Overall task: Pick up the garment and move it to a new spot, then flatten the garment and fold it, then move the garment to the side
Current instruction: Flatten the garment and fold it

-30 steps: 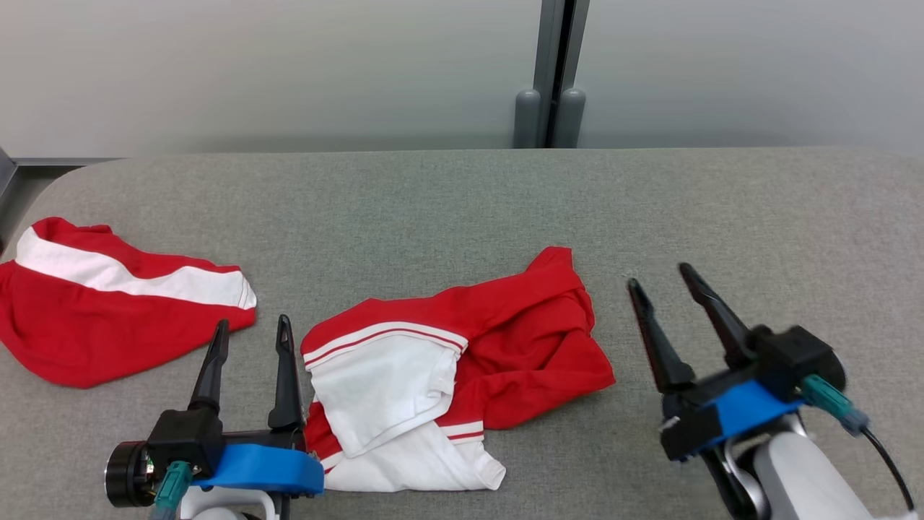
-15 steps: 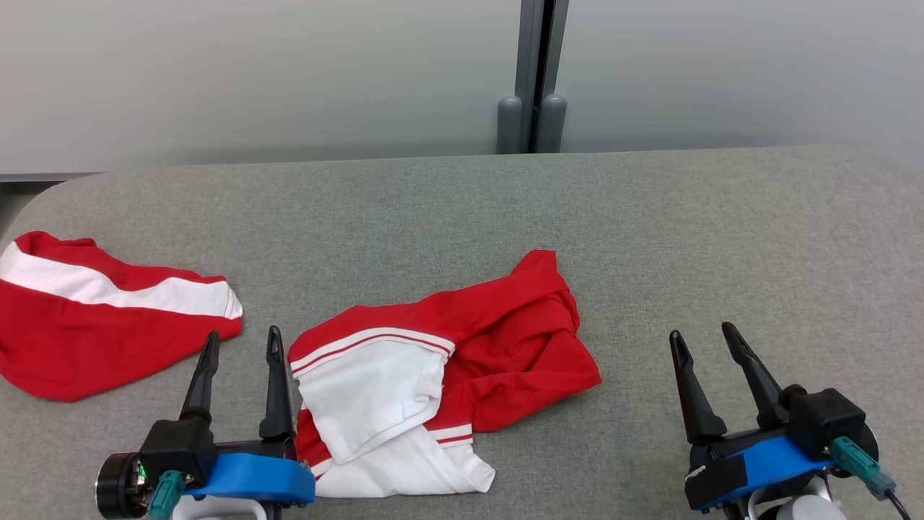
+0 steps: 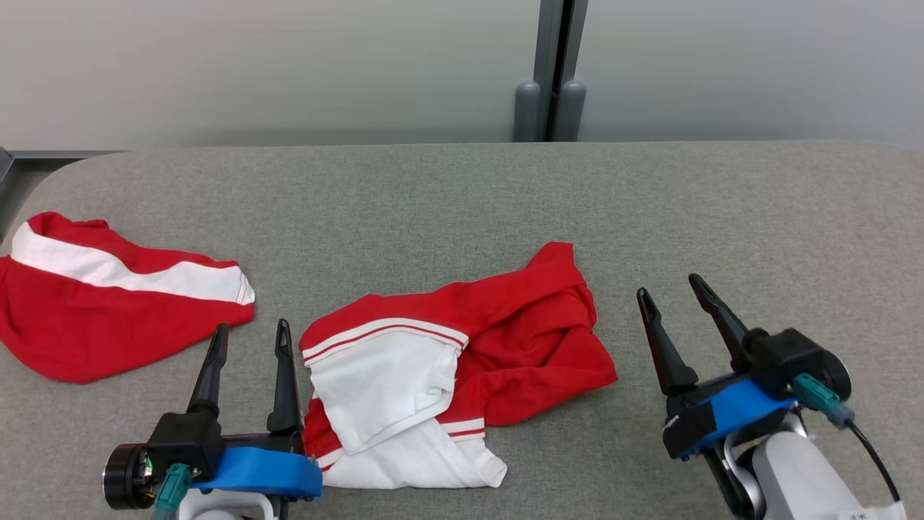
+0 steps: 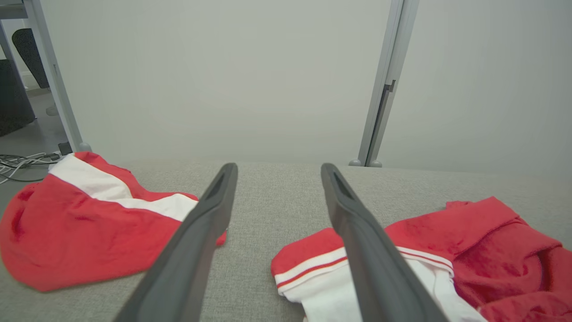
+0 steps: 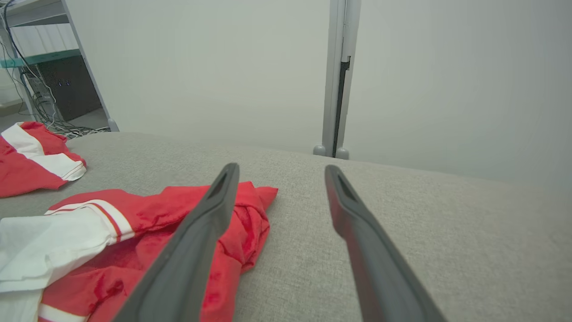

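The crumpled garment (image 3: 455, 383) lies between the released left jaws and right jaws, touching neither.

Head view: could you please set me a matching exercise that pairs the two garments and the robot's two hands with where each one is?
1. crumpled garment
2. flat red garment with white band
3. left hand
4. right hand

A. open, above bare table, right of the crumpled cloth
B. far left of the table
C. middle of the table
D. open, between the two garments

Pairs: 1-C, 2-B, 3-D, 4-A
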Robot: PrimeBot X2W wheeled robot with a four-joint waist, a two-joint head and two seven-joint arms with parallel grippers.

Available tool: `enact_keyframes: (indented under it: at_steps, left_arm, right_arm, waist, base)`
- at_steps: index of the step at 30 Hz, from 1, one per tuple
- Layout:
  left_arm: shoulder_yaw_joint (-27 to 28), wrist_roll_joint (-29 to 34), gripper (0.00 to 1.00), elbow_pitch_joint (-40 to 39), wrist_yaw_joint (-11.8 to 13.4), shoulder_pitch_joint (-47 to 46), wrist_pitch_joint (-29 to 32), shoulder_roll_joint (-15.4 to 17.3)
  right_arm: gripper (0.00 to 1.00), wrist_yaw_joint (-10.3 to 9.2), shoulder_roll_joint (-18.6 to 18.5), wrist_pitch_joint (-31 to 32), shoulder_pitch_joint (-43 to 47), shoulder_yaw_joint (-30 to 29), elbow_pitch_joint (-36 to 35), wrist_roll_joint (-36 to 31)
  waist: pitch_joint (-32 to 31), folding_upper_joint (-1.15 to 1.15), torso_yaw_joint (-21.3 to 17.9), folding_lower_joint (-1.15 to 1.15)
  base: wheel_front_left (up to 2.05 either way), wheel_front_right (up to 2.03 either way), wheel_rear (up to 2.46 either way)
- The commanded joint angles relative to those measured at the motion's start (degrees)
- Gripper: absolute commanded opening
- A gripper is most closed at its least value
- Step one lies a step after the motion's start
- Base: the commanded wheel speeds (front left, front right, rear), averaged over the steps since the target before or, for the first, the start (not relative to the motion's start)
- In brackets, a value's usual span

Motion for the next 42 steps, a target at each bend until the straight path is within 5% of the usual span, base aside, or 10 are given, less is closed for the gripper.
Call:
enact_keyframes:
  at_steps: [1,14,24,25,26,33,42]
  left_arm:
    - [-0.1,-0.3,1.00,-0.2,0.1,-1.1,-0.2,0.0]
    - [-3.0,-1.8,1.00,-0.7,1.5,-4.0,-0.2,0.0]
    - [-4.1,-2.6,1.00,-1.0,2.6,-5.0,-0.2,0.0]
    - [-4.1,-2.7,1.00,-0.9,2.6,-5.1,-0.2,0.0]
    - [-4.2,-2.8,1.00,-0.9,2.7,-5.1,-0.2,0.0]
    - [-4.0,-2.7,1.00,-0.5,2.8,-4.2,-0.2,0.0]
    - [-3.5,-2.9,1.00,-0.4,2.4,-1.8,-0.2,0.0]
  right_arm:
    - [1.00,0.03,-0.5,0.0,-1.9,0.6,1.4,-0.3]
    - [1.00,0.02,-1.7,0.0,-17.4,7.7,23.0,1.5]
    - [1.00,0.03,1.1,0.2,-21.3,13.6,37.4,6.0]
    - [0.60,0.03,1.7,0.3,-21.2,14.6,37.9,7.3]
    - [0.00,0.03,2.3,0.2,-21.3,15.6,38.2,8.7]
    - [0.00,0.02,0.1,0.0,-21.6,18.8,33.6,11.4]
    - [0.00,0.02,-5.4,0.0,-12.6,14.6,21.9,6.4]
  waist:
    - [0.7,0.00,0.6,0.00]
    - [5.5,0.00,5.2,0.00]
    - [7.5,0.00,6.7,0.00]
    - [7.4,0.00,6.7,0.00]
    - [7.4,0.00,6.6,0.00]
    - [5.4,0.00,5.4,0.00]
    - [2.3,0.00,3.7,0.00]
  base:
    - [0.00,0.00,0.00]
    - [0.00,0.00,0.00]
    - [0.00,0.00,0.00]
    - [0.00,0.00,0.00]
    - [0.00,0.00,0.00]
    - [0.00,0.00,0.00]
    - [0.00,0.00,0.00]
